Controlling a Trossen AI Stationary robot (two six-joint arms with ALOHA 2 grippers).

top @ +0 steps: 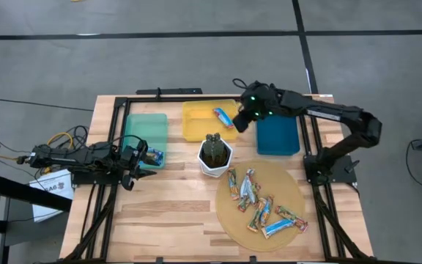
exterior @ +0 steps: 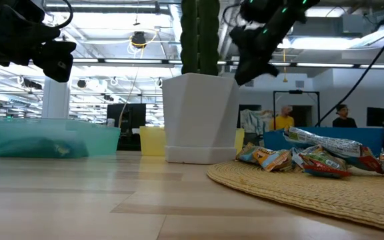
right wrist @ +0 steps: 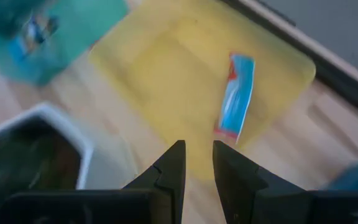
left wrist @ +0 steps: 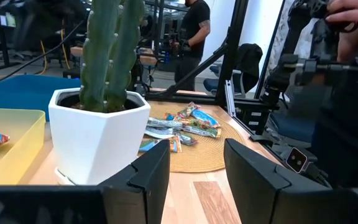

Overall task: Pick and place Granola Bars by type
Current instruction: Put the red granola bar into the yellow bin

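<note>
Several granola bars (top: 261,205) lie heaped on a round woven mat (top: 229,220) at the near right. One blue-wrapped bar (right wrist: 236,98) lies flat in the yellow bin (top: 196,125). Another bar (top: 154,155) lies in the teal bin (top: 145,130). My right gripper (right wrist: 197,155) hangs above the yellow bin's right side, pointing down at a slant. Its fingers are open a narrow gap with nothing between them. My left gripper (left wrist: 196,155) waits level at the table's left edge beside the teal bin, open and empty.
A white pot with a cactus (top: 215,154) stands mid-table between the bins and the mat. A blue bin (top: 277,136) sits at the far right. Bare wood lies along the near left. People stand in the room beyond the table.
</note>
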